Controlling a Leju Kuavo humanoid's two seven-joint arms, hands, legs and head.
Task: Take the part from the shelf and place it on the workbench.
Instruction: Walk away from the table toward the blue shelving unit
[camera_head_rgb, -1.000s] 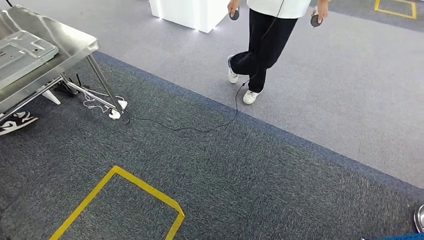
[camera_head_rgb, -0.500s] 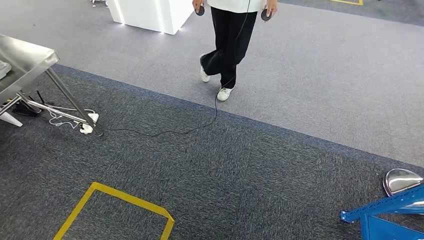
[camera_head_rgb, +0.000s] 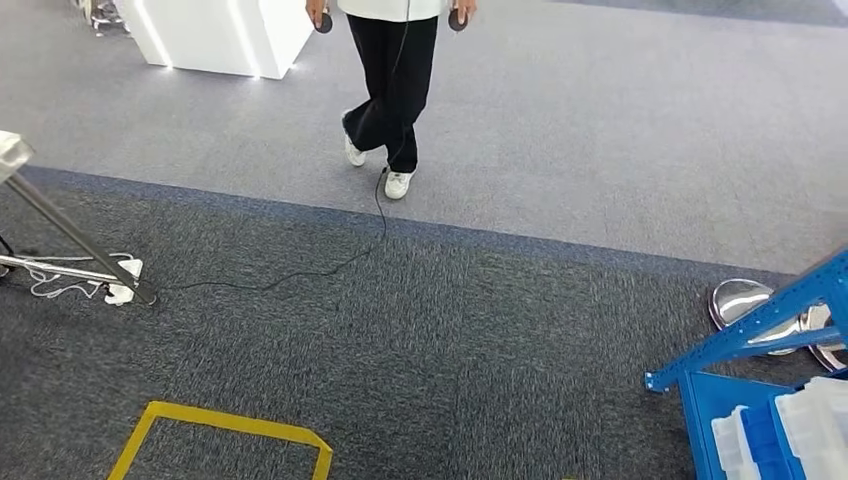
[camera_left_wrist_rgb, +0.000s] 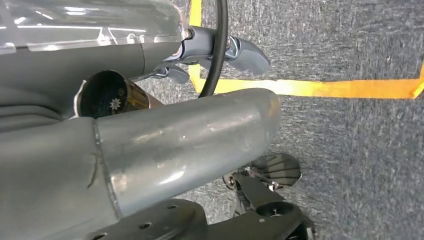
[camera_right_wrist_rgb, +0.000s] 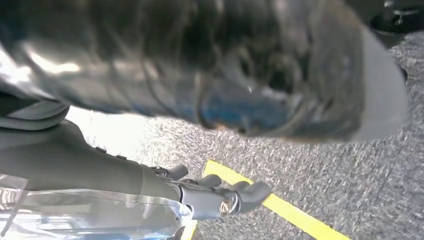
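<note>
I see a blue shelf (camera_head_rgb: 745, 340) at the carpet's right edge; my left hand (camera_left_wrist_rgb: 235, 50) and right hand (camera_right_wrist_rgb: 220, 197) hang empty, fingers loosely apart

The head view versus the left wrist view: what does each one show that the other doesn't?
Head view alone: a person standing on the carpet, a black cable trailing over the floor, a blue shelf with clear bins, and a metal table leg. Left wrist view alone: the robot's left hand, hanging over the floor. Both: dark grey carpet and yellow floor tape.
</note>
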